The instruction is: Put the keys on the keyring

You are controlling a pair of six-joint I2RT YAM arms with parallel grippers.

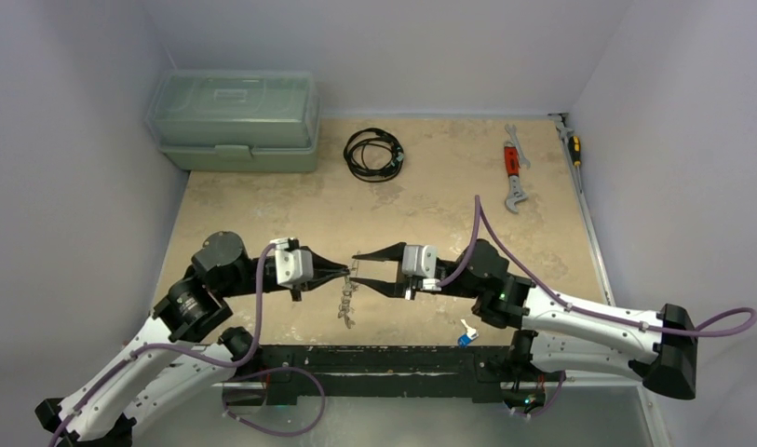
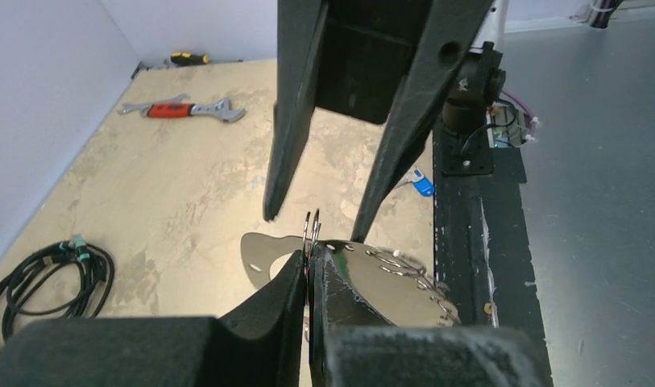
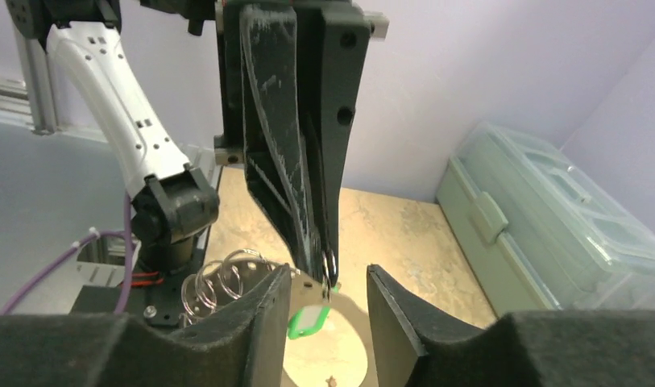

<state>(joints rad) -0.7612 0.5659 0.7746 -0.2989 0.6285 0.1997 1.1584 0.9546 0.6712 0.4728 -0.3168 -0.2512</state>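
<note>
My left gripper [image 1: 348,273] is shut on a small silver split ring [image 2: 312,226] at the edge of the keyring [image 2: 388,286], which shows here as a shiny flat loop with small holes. Several more split rings [image 2: 404,266] hang from it, and a green tag [image 3: 308,321] dangles below. The bunch hangs above the table [image 1: 345,307]. My right gripper [image 1: 358,270] is open, its two fingers straddling the held ring without touching it. A blue-headed key [image 1: 466,336] lies on the table near the front edge; it also shows in the left wrist view [image 2: 421,184].
A green plastic toolbox [image 1: 236,119] stands at the back left. A black cable coil [image 1: 373,153] lies beside it. A red-handled wrench [image 1: 512,172] and a screwdriver [image 1: 573,147] lie at the back right. The black base rail [image 1: 384,358] runs along the front.
</note>
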